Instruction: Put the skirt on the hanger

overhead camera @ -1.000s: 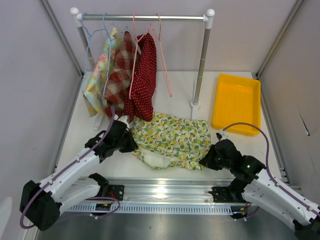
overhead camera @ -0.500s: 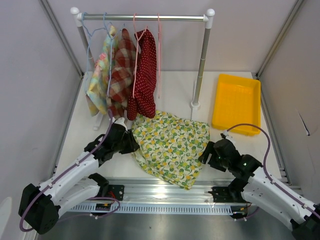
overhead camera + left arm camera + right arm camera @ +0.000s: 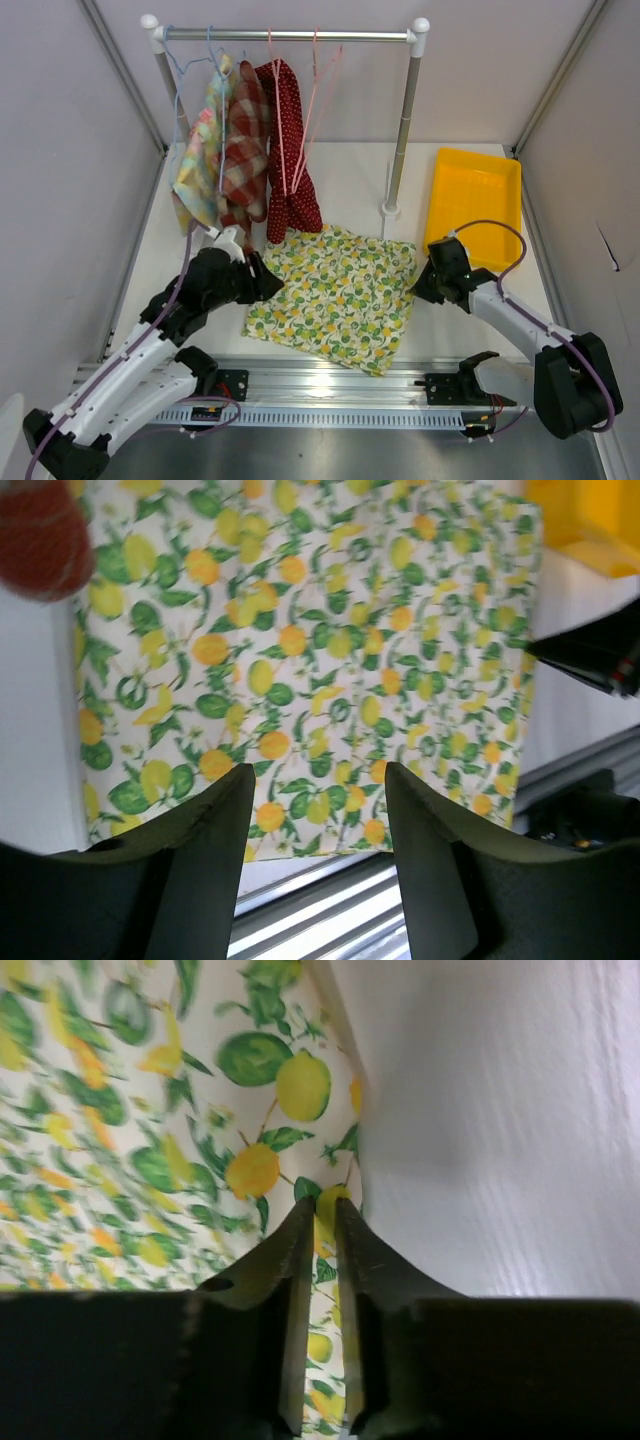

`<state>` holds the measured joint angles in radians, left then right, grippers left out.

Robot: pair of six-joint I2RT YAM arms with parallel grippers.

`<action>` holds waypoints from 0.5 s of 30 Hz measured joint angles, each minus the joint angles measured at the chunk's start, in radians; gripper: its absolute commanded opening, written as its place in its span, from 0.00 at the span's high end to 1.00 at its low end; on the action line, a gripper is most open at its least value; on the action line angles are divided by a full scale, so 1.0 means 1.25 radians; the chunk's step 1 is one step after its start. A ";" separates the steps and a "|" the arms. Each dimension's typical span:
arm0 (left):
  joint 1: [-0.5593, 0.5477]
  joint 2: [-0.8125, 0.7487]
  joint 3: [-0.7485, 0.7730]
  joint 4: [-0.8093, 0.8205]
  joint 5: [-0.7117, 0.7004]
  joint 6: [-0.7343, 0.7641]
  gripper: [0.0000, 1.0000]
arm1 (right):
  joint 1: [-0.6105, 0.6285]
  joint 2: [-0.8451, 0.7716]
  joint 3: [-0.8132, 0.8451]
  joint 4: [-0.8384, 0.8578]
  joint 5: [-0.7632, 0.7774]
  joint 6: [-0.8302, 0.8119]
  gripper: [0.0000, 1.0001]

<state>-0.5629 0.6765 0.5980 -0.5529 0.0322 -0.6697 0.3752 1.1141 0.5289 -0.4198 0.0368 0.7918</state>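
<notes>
Where the lemon-print skirt [image 3: 335, 297] lies spread flat on the counter [image 3: 350, 190], the right jaws sit at its 3 o'clock edge, closed to a sliver and pinching the hem. At the skirt's 9 o'clock edge the left jaws stand wide apart with nothing between them, the fabric lying beneath. Pink hangers [image 3: 310, 100] hang from the rail [image 3: 290, 35] at 12 o'clock, beside a red dotted garment [image 3: 290, 170]. A yellow tray [image 3: 475, 205] rests at 2 o'clock.

Blurry print on skirt [image 3: 60, 1210], left side
</notes>
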 measured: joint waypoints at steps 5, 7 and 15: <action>-0.031 -0.044 0.106 0.002 0.068 0.040 0.37 | -0.006 0.051 0.132 0.007 0.015 -0.040 0.90; -0.037 -0.051 0.179 0.019 0.089 0.056 0.36 | -0.012 0.075 0.190 0.013 0.031 -0.060 0.91; -0.039 0.100 0.506 0.118 0.099 0.146 0.33 | -0.051 0.103 0.225 0.006 0.049 -0.102 0.51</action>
<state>-0.6117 0.8013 1.2308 -0.4053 0.1558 -0.4866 0.3119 1.2423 0.8101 -0.4122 0.0982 0.6640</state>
